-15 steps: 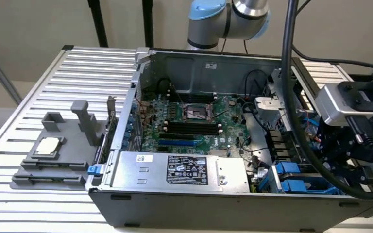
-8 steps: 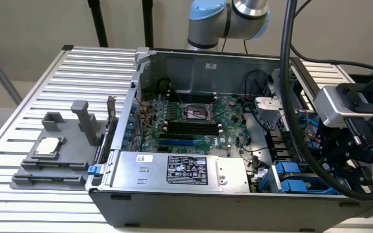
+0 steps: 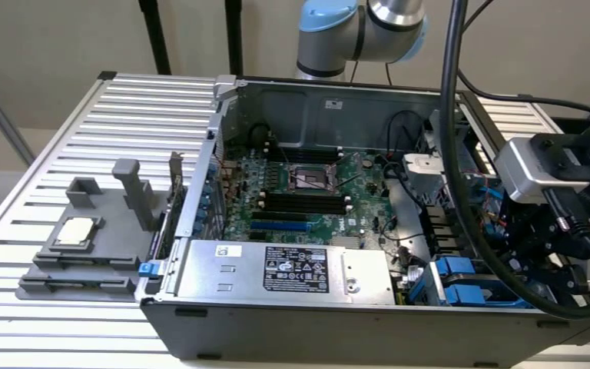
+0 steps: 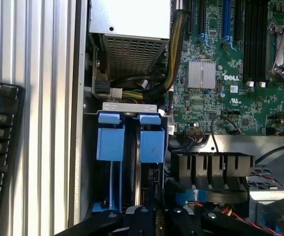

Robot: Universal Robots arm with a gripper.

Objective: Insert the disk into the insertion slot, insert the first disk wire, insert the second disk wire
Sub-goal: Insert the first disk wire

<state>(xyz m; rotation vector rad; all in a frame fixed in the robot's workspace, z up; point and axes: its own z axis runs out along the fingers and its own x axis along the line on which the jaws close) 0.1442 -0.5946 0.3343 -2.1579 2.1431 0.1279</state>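
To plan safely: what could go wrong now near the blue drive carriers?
The black claw hangs close to thin red wires; it may snag them.
The grey metal drive cage is narrow, with blue plastic rails; a tilted part could jam.
The robot's thick black cable crosses over the open dark metal case and might catch.

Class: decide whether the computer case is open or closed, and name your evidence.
Open. The computer case has no side panel on top, so the motherboard and power-supply box lie exposed to the exterior view.
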